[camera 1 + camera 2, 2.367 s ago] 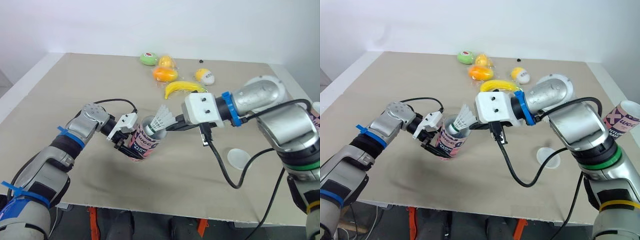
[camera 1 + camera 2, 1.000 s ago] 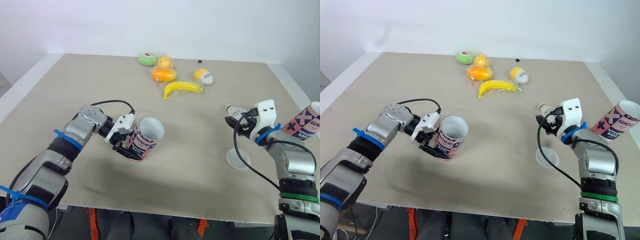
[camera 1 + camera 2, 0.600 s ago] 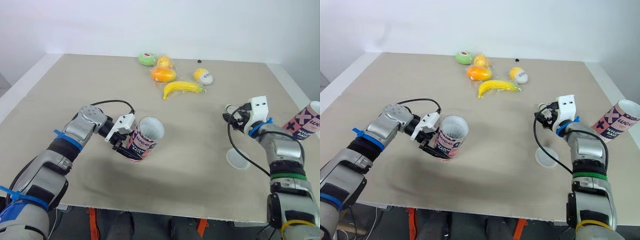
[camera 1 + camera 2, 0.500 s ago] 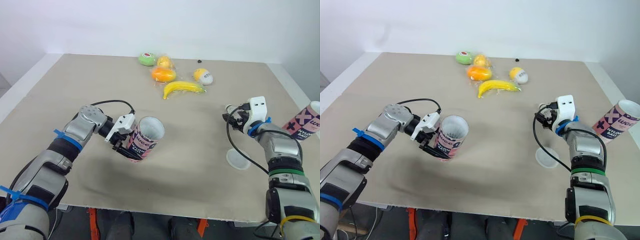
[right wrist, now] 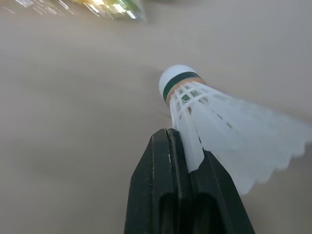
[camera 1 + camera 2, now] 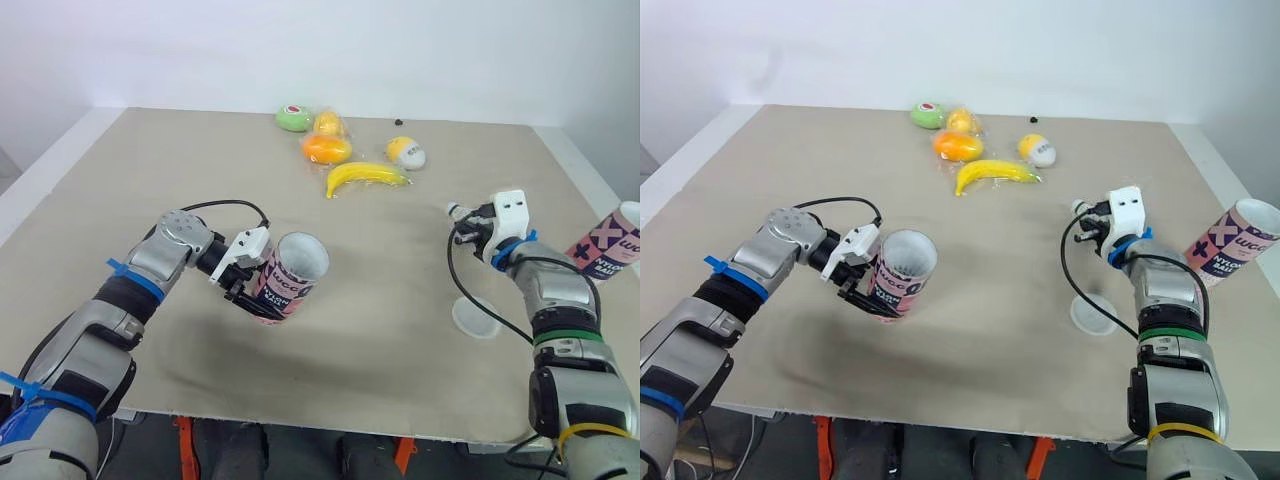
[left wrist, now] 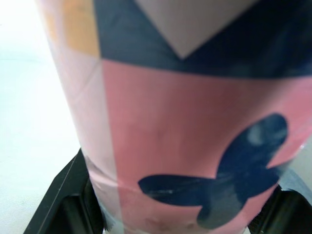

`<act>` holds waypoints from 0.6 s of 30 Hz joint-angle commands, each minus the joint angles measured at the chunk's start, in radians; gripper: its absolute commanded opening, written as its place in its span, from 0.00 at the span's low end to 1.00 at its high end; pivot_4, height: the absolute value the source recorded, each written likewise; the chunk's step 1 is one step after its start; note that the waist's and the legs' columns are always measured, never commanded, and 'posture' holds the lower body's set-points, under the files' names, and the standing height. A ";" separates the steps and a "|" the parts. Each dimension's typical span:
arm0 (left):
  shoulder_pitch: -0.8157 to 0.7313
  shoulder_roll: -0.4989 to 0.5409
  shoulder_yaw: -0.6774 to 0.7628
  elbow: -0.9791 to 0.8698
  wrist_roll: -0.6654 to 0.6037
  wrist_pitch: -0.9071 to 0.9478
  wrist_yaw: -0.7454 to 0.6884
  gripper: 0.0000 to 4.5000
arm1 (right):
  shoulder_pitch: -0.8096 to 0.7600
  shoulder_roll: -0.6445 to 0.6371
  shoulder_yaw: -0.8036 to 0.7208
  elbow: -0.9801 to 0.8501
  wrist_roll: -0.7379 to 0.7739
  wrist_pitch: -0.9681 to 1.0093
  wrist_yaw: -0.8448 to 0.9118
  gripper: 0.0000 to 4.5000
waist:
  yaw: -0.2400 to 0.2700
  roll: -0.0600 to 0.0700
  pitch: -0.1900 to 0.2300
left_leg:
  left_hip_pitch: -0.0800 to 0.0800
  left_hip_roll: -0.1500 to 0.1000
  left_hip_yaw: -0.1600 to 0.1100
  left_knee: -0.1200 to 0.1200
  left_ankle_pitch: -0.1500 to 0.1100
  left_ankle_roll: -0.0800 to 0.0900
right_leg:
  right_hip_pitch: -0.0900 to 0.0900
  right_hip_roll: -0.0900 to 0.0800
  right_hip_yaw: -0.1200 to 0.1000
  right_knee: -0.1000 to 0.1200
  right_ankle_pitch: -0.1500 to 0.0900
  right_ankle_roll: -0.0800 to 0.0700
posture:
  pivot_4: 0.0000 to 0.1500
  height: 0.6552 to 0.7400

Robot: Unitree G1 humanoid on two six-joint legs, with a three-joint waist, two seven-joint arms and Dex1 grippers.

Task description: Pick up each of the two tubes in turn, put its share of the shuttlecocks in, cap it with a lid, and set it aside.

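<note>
Holding the tilted tube above the counter in my clenched left fingers, elbow bent; my right forearm points forward, right fingers pinching a shuttlecock well to its right.

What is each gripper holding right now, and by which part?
The left gripper clamps the tube across its lower body. The right gripper pinches a shuttlecock by its feather skirt, just behind the cork.

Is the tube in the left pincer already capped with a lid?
No, the tube held by the left pincer has an open mouth, while a lid lies on the table.
</note>
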 commanded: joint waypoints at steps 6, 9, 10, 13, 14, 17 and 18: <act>0.000 0.004 -0.012 0.009 0.023 -0.002 0.002 0.71 | 0.087 -0.188 0.144 -0.878 0.280 0.200 0.443 0.01 | -0.001 0.001 0.000 | 0.000 0.001 -0.001 0.000 0.000 0.000 | 0.000 0.000 -0.001 0.000 -0.001 0.001 | 1.00 0.91; -0.009 -0.002 -0.014 0.020 0.025 -0.006 0.002 0.71 | 0.005 -0.226 0.213 -0.977 0.295 0.255 0.503 0.01 | -0.002 0.001 0.000 | 0.000 0.001 -0.001 0.001 0.000 0.000 | 0.000 0.000 -0.001 0.000 -0.002 0.004 | 1.00 0.91; -0.012 -0.004 -0.015 0.024 0.026 -0.008 0.002 0.71 | -0.022 -0.232 0.236 -0.994 0.290 0.259 0.521 0.01 | -0.003 0.001 0.000 | 0.000 0.001 0.000 0.001 0.000 0.000 | 0.000 0.000 -0.001 0.000 -0.003 0.003 | 1.00 0.91; -0.019 -0.006 -0.018 0.033 0.026 -0.013 0.002 0.71 | -0.122 -0.250 0.342 -1.010 0.231 0.232 0.610 0.01 | -0.003 0.001 0.000 | 0.000 0.001 0.001 0.002 0.000 0.000 | -0.001 0.000 -0.001 0.000 -0.004 0.001 | 1.00 0.91; -0.020 -0.007 -0.018 0.035 0.026 -0.014 0.002 0.71 | -0.148 -0.246 0.367 -1.001 0.212 0.223 0.624 0.01 | -0.003 0.001 0.000 | 0.000 0.001 0.001 0.002 0.000 0.000 | -0.001 -0.001 -0.001 0.000 -0.004 0.001 | 1.00 0.91; -0.022 -0.006 -0.018 0.037 0.026 -0.016 0.002 0.71 | -0.204 -0.228 0.423 -0.962 0.166 0.195 0.655 0.01 | 0.001 0.000 0.000 | 0.000 0.001 0.001 0.002 0.000 0.000 | -0.001 -0.001 -0.001 0.000 -0.004 0.001 | 1.00 0.91; -0.021 -0.006 -0.018 0.037 0.026 -0.016 0.002 0.71 | -0.217 -0.219 0.437 -0.949 0.158 0.187 0.667 0.01 | 0.001 0.000 0.000 | 0.000 0.001 0.001 0.002 0.000 0.000 | -0.001 -0.001 -0.001 0.000 -0.004 0.001 | 1.00 0.91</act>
